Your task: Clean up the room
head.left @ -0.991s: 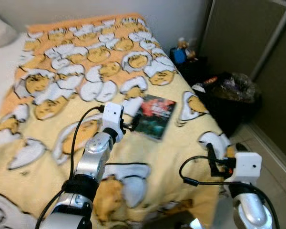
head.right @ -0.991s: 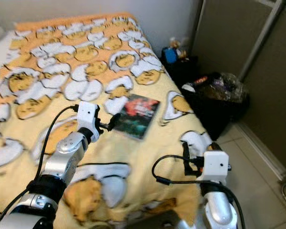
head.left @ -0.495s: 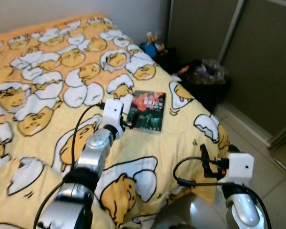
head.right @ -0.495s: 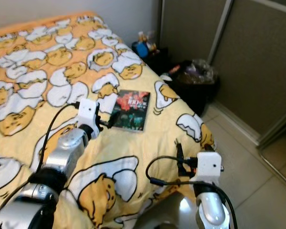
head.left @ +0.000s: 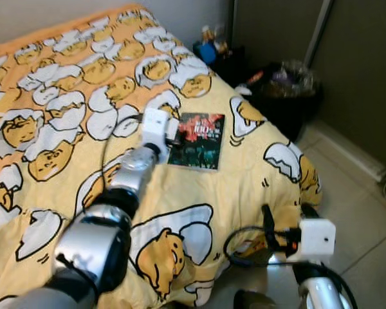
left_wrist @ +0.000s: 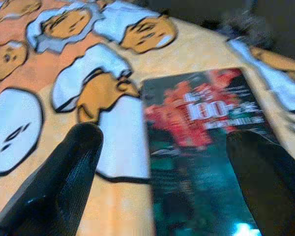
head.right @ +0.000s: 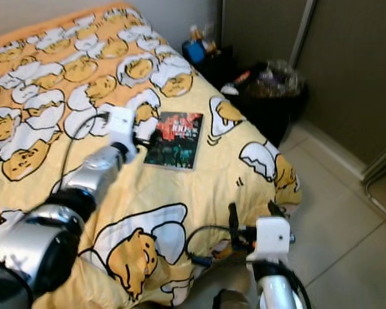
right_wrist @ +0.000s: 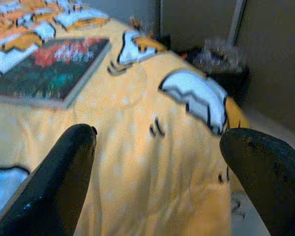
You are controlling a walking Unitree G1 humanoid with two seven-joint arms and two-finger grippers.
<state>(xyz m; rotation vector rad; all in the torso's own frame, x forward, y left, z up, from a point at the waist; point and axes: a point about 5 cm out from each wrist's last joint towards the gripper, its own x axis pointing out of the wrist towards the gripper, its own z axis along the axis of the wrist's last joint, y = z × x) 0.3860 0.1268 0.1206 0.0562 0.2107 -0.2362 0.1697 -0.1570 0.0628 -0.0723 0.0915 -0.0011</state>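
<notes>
Dark book (head.left: 197, 140) with red cover art, lying flat, closed

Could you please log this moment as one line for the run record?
left pincer: open, at book | book: flat on blanket | right pincer: open, near bed corner

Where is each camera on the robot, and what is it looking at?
Head eyes: look down at the bed; both silver arms show.
Left wrist: on the left arm, faces the book between the left gripper fingers.
Right wrist: on the right arm, right gripper faces the bed corner.
All views share the book.
</notes>
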